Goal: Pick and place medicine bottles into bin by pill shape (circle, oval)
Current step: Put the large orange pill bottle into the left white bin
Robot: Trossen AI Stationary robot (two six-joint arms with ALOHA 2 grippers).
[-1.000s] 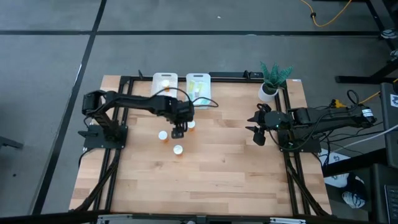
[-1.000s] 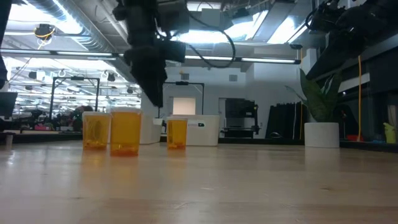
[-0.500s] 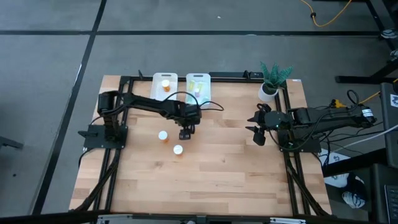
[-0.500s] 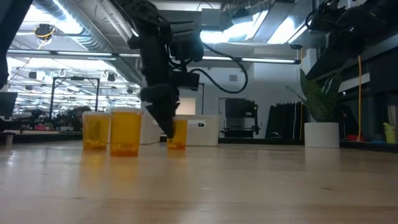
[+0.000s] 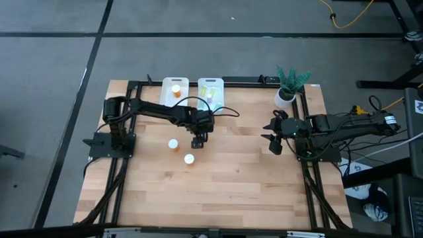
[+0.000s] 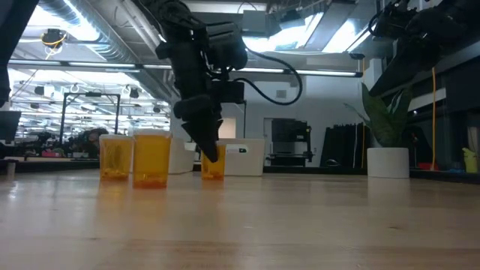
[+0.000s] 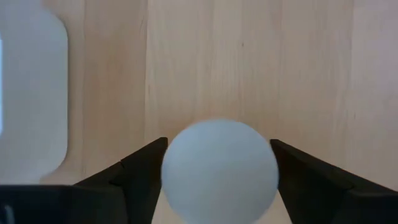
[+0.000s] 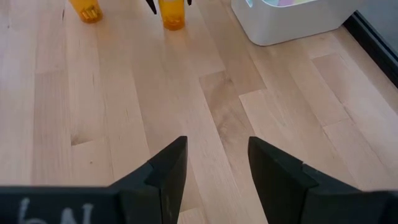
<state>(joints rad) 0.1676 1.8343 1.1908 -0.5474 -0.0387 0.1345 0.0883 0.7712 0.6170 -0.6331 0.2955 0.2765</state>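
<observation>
Since a second ago the left arm has reached farther across the bench, and its gripper (image 5: 197,141) now sits lowered over the third orange bottle (image 6: 213,162); right arm unchanged.

Near to far on the bench (image 5: 225,178):
- Two loose orange bottles, white caps up: one nearest (image 5: 189,158), one just beyond and left of it (image 5: 173,143). Both stand upright and apart from the gripper.
- Left gripper, fingers moderately wide, straddling the third bottle. Contact not confirmed.
- Two white bins at the far edge: left bin (image 5: 166,84) holds one orange bottle; right bin (image 5: 221,84) holds pale bottles.
- Right gripper (image 5: 273,135) waits at the right side, near the potted plant (image 5: 288,84), fingers apart, holding nothing.

Step in hand (judgement): grasp of the third bottle. To do it well, keep the cap centred between the fingers, close low on the body instead of on the cap, squeeze evenly so the bottle does not tip, then lift straight up before heading to a bin.

View notes:
- Left wrist view shows the white cap (image 7: 219,163) centred between both fingers, no gap visible on either side; overhead view hides this bottle beneath the gripper.
- Low view gives height: fingertips about halfway down the bottle's body.
- Pill shape is not readable in any view.
</observation>
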